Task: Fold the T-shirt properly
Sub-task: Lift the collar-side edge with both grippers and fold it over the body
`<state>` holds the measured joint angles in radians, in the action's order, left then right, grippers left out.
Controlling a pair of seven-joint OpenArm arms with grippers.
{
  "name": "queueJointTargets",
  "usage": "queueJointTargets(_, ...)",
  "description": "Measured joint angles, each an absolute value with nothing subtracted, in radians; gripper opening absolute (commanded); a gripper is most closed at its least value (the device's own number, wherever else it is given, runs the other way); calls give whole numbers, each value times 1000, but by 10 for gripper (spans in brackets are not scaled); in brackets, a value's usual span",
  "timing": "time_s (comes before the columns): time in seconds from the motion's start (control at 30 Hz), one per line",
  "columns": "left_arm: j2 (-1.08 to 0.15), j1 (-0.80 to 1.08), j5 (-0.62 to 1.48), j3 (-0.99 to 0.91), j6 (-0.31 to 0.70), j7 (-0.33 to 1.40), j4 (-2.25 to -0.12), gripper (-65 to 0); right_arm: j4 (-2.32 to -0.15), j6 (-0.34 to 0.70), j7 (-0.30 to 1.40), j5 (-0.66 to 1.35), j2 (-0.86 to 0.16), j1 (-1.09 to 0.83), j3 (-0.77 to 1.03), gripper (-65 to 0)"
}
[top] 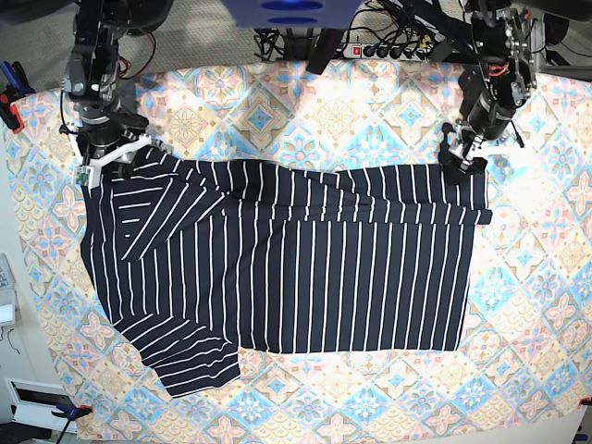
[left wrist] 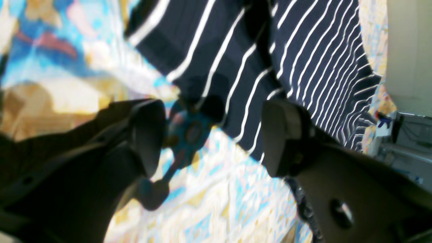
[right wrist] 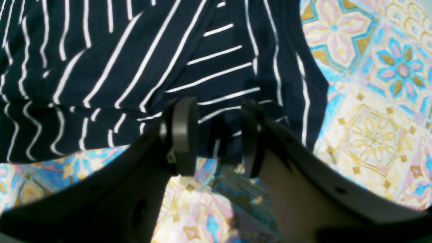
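Although a first fold appears to have been made along the far edge, the large dark navy fabric T-shirt with thin white stripes (top: 277, 268) is judged to be only at an early stage of folding. It is spread flat across the middle of the pastel floral-tile patterned tablecloth (top: 305, 111), with one long edge turned over as a narrow doubled band and one sleeve laid inward, while the other short sleeve (top: 190, 361) is seen sticking out unfolded at the near corner. The left gripper (left wrist: 212, 135) is held wide apart just over the garment's corner, and nothing is gripped between its fingers. The right gripper (right wrist: 216, 135) is seen partly open, its pads (right wrist: 184, 135) straddling a folded edge of cloth; whether that cloth is pinched cannot be told. The remaining sleeve, the opposite long edge and the crosswise folds are left to be done.
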<state>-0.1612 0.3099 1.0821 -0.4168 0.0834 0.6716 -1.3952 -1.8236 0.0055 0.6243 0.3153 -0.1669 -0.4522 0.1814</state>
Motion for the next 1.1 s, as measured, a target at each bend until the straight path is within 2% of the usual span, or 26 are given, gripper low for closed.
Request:
queueJointTargets(0.2,-164,220,1105,-419,108,656,-1268,-216,-1819,3,625,318,-163,-455,182,-440)
queueJointTargets(0.27,-166,206,1103,-418,110,654,-1253,-247,-1815,2,626,319,-160,-455,184,-439)
queueJointTargets(0.33,-167,196,1102,-418,108,653,-1243,-314,-1815,2,621,347,-149,-466,189,-416)
queueJointTargets(0.5,-166,195,1089,-416,94,661,-1233,-550,-1776,2,627,508,-106,-476,274,-250)
queueJointTargets(0.57,-163,197,1089,-414,93,662,-1230,-589,-1730,-3,645,559,-111,-467,303,-220)
queueJointTargets(0.8,-163,200,1089,-414,91,665,-1230,-596,-1628,-4,644,611,-109,-456,358,-225)
queueJointTargets(1.1,-163,200,1089,-414,93,668,-1230,-597,-1469,3,627,611,-107,-313,362,-225)
